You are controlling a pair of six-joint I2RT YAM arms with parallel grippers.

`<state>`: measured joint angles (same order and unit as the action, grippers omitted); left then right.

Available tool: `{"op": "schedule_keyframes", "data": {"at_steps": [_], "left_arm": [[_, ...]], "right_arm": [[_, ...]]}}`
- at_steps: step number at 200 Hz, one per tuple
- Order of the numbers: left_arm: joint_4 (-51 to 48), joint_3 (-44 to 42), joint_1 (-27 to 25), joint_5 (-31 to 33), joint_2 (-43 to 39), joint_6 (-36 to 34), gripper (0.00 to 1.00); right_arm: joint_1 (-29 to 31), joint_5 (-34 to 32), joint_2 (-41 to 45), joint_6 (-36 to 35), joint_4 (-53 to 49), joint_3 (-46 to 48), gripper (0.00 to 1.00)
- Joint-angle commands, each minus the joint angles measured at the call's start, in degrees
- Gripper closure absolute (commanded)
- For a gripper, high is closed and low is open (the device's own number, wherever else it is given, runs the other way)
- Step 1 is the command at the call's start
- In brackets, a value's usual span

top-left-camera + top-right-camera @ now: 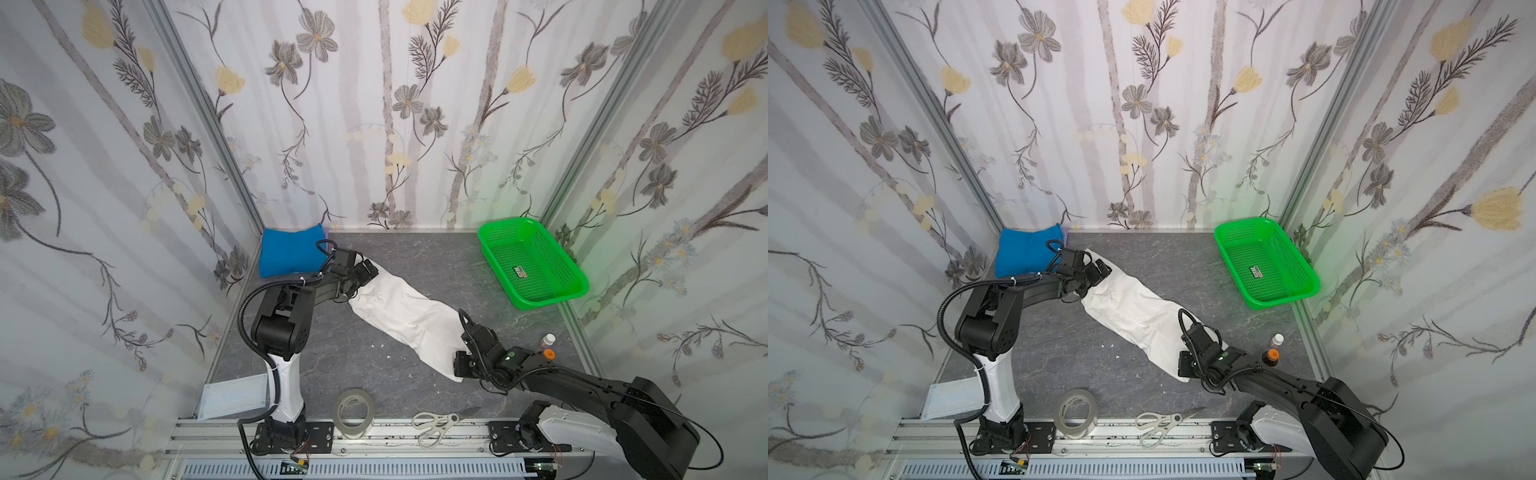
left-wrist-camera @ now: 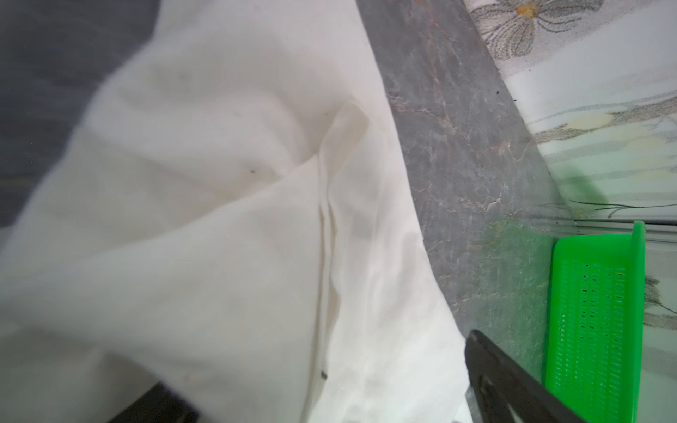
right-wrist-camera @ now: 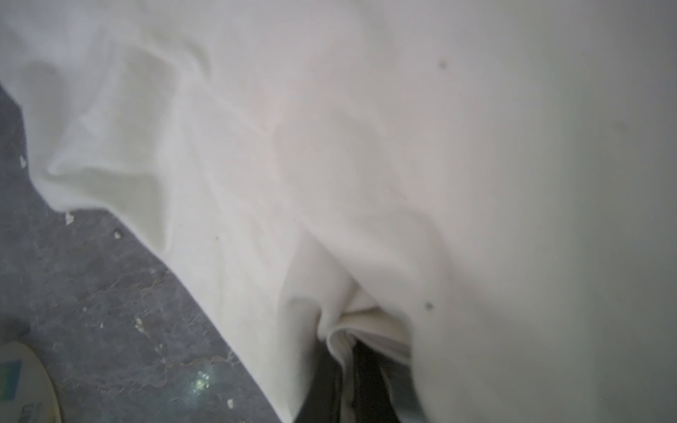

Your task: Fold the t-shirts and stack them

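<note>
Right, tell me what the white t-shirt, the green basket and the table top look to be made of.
The white t-shirt looks like soft matte cloth, likely cotton: it creases and bunches. The green basket: bright moulded plastic, with perforated mesh walls and floor. The table top is a grey stone-look surface with pale veins; real stone or printed laminate, cannot tell.

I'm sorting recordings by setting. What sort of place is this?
Probably a robot-manipulation test booth rather than a home: a left arm and right arm mounted on an aluminium rail, floral panels in metal framing around a small grey tabletop, and a white t-shirt lying between them.
</note>
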<state>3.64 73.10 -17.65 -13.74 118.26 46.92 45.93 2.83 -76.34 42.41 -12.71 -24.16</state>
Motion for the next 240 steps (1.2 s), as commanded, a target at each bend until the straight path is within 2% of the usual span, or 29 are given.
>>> {"op": "schedule_keyframes", "data": {"at_steps": [1,25,54,99,106,119,142,160,184,196,211,240], "left_arm": [[-14.7,7.6,-1.3,-1.1,6.2,1.8,0.0],[-18.7,20.7,-2.3,-2.6,13.6,0.3,0.0],[-19.6,31.6,-2.5,-5.3,20.7,-1.2,0.0],[-23.7,54.0,-2.6,-12.7,34.4,-3.5,0.0],[-23.6,55.9,-2.7,-13.0,35.3,-3.4,0.0],[-23.3,58.2,-2.3,-13.2,35.3,-3.8,0.0],[-21.6,58.8,-0.9,-13.8,31.6,-5.4,0.0],[-19.7,59.1,0.8,-17.8,28.6,-5.7,0.0],[-22.7,55.8,2.3,-21.9,21.8,-9.4,0.0],[-26.4,50.0,2.7,-20.4,16.1,-12.0,0.0],[-28.1,36.4,2.8,-17.0,6.4,-14.0,0.0],[-23.8,4.8,2.5,-13.5,-13.1,-13.2,0.0]], "right_arm": [[6.2,4.2,-5.2,1.8,9.7,-3.7,1.0],[10.4,5.5,-17.0,1.8,13.7,-11.8,1.0],[11.7,6.6,-29.8,1.7,13.4,-24.7,1.0],[12.9,8.9,-36.4,-1.6,9.2,-34.1,0.99],[12.9,9.2,-36.0,-2.0,8.9,-34.4,0.95],[12.9,9.1,-33.8,-2.5,8.3,-33.6,0.8],[12.9,9.0,-27.6,-3.6,5.0,-31.0,0.46],[13.5,8.8,-21.0,-3.4,2.5,-27.2,0.32],[14.3,8.6,-11.8,-2.0,-0.7,-21.6,0.23],[14.3,6.9,-8.0,-1.0,-2.7,-19.5,0.2],[13.9,5.1,-4.5,0.5,-4.8,-16.8,0.14],[11.9,5.8,-1.6,1.8,-4.3,-12.8,0.1]]}}
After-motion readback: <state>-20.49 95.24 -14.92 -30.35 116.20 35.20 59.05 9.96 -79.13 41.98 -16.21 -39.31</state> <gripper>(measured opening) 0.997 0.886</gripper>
